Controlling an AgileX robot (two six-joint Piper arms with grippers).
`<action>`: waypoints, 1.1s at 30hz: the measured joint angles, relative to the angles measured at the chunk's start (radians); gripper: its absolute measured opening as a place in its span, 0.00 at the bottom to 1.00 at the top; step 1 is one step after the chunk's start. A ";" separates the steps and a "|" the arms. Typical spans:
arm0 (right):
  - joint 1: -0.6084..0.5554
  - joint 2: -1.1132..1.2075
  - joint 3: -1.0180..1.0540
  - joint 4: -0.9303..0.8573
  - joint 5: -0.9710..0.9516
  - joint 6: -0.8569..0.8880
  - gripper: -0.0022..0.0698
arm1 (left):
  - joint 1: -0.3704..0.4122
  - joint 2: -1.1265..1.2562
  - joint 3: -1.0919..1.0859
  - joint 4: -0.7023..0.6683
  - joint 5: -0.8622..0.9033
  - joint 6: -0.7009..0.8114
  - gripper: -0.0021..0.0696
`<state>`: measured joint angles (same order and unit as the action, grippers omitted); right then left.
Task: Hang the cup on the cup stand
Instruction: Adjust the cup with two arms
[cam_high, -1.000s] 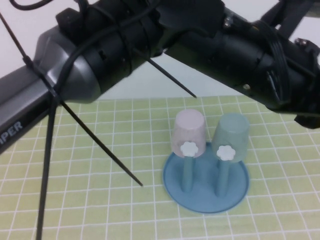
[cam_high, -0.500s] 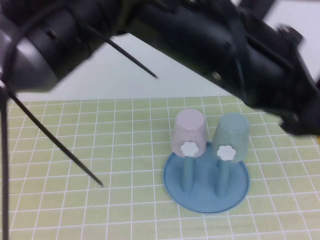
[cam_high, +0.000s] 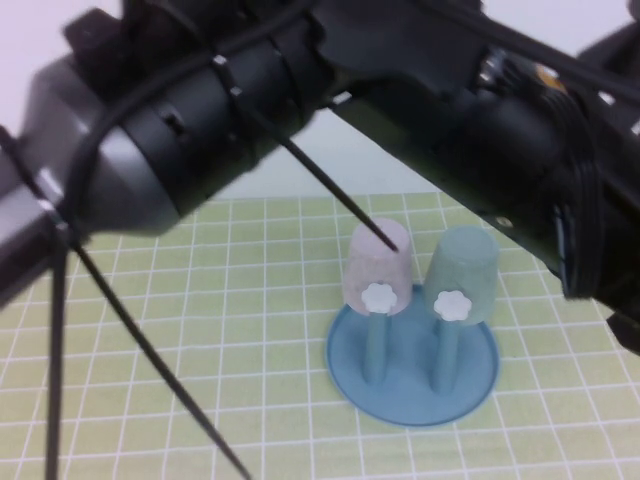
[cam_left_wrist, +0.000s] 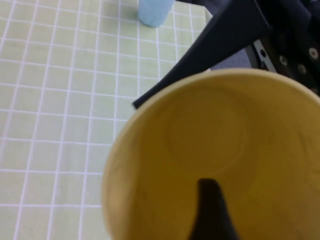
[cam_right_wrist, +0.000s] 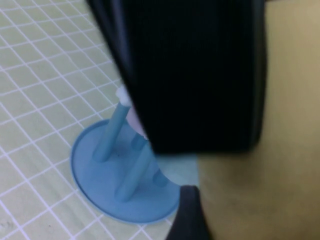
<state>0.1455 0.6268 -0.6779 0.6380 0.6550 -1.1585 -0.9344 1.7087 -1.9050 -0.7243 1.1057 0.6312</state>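
The yellow cup (cam_left_wrist: 210, 135) fills the left wrist view, seen into its open mouth, with my left gripper (cam_left_wrist: 238, 220) at its rim. In the right wrist view the cup's outer wall (cam_right_wrist: 260, 175) lies between the jaws of my right gripper (cam_right_wrist: 240, 212), which is shut on it above the cup stand (cam_right_wrist: 95, 170). The high view shows the blue stand (cam_high: 470, 385) on the mat. The cup and the grippers are out of sight there.
A pale pink cup (cam_high: 375, 262) and a teal cup (cam_high: 463, 268) hang upside down on two pegs of the stand. The left arm (cam_high: 180, 140) reaches across above them. The green checked mat (cam_high: 200, 330) lies beneath.
The left arm has shifted above the stand, swinging away and back. The pink and teal cups have not moved.
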 joint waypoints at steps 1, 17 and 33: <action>0.000 0.000 0.000 0.002 0.000 0.000 0.80 | -0.003 0.005 0.000 0.000 -0.003 0.000 0.58; 0.000 0.008 0.000 0.021 -0.009 0.001 0.96 | 0.000 0.027 0.000 -0.020 -0.050 -0.024 0.05; 0.000 0.008 0.006 -0.344 0.143 0.706 0.97 | 0.202 0.028 0.000 -0.219 -0.166 -0.182 0.04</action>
<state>0.1455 0.6345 -0.6719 0.2940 0.7980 -0.4528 -0.7322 1.7369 -1.9050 -0.9434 0.9396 0.4491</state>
